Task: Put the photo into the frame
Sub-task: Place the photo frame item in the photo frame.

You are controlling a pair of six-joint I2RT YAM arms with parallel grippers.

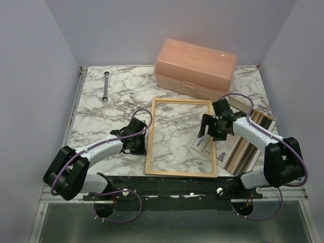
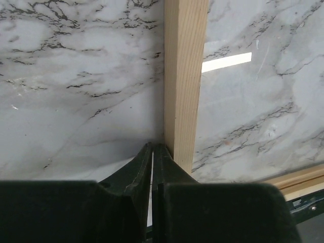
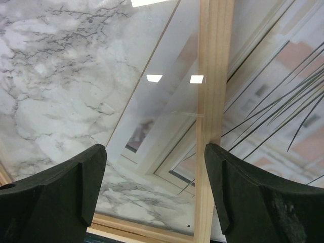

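The frame [image 1: 181, 173] lies flat in the middle of the marble surface [image 1: 114, 109], its long sides running away from the arms. Marble shows through its opening.

The photo [image 1: 229, 150] lies flat at the frame's right side. It is partly tucked under the right rail, so one strip shows inside the opening and the rest lies outside. In the right wrist view its thin dark plant leaves [image 3: 283, 106] are seen just past that rail [image 3: 212, 101].

The right gripper [image 1: 208, 132] hangs over the frame's right rail. Its fingers [image 3: 71, 192] are spread wide, one on each side of the rail, grasping nothing.

The left gripper [image 1: 140, 146] sits at the outer side of the frame's left rail. Its fingers [image 2: 164, 167] are clenched to a thin slit with nothing between them, the tips right against the wood [image 2: 185, 76].

The brown glossy bands right of the frame are part of the photo. A peach box [image 1: 195, 68] stands just beyond the frame's far end. A wrench [image 1: 106, 86] lies well off to the frame's far left.
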